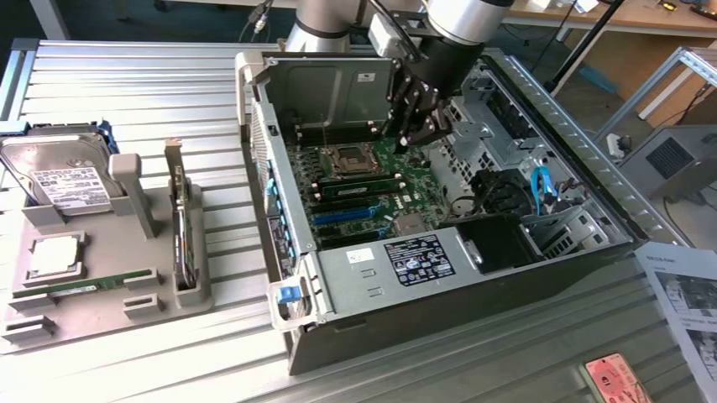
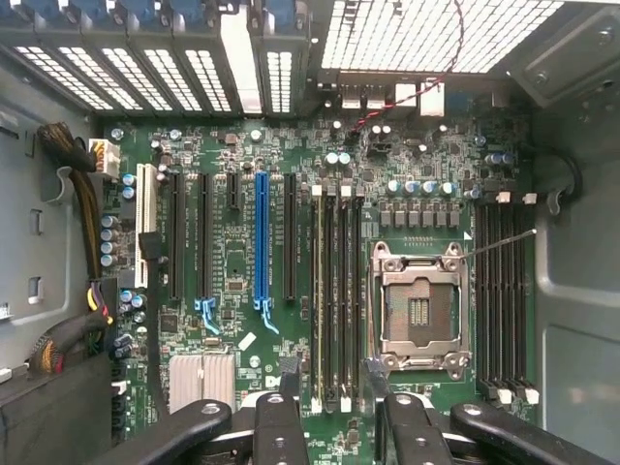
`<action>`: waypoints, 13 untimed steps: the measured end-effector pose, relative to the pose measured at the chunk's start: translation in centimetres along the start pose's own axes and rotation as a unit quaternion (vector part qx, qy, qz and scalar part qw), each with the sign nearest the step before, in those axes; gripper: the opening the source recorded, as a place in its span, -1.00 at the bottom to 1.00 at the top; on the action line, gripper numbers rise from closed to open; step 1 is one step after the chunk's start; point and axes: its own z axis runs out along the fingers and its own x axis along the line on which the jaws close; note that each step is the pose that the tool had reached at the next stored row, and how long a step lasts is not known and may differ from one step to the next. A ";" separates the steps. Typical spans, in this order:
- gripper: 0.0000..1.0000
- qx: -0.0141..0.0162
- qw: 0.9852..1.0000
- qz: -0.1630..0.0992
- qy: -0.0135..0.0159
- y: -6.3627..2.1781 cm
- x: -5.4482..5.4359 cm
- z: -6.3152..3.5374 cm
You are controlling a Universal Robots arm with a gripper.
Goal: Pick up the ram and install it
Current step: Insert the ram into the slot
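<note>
An open computer case point(image 1: 280, 210) lies on the table with its green motherboard point(image 2: 232, 262) facing up. My gripper point(image 1: 412, 134) hangs inside the case just above the board, near the empty processor socket point(image 2: 418, 308). Its fingers point(image 2: 289, 376) stand open with nothing between them, over the end of the memory slots. A thin green ram stick point(image 2: 318, 291) sits seated in the slot beside the gripper point(image 2: 330, 376); in the exterior view it is the green strip point(image 1: 361, 188). Another long green ram point(image 1: 84, 284) lies in the grey tray point(image 1: 112, 315) on the exterior view's left.
The tray also holds a hard drive point(image 1: 62, 180), a square silver processor chip point(image 1: 54, 254) and a thin board standing on edge point(image 1: 180, 227). The power supply point(image 1: 415, 256) and cables fill the case's near end. Papers point(image 1: 686, 294) lie on the exterior view's right.
</note>
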 end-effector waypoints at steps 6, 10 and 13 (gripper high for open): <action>-0.25 0.004 1.000 -0.001 0.000 0.17 0.0 0.01; -0.25 0.007 1.000 -0.001 0.000 0.27 0.0 0.02; -0.25 0.008 1.000 -0.003 0.000 0.27 0.0 0.02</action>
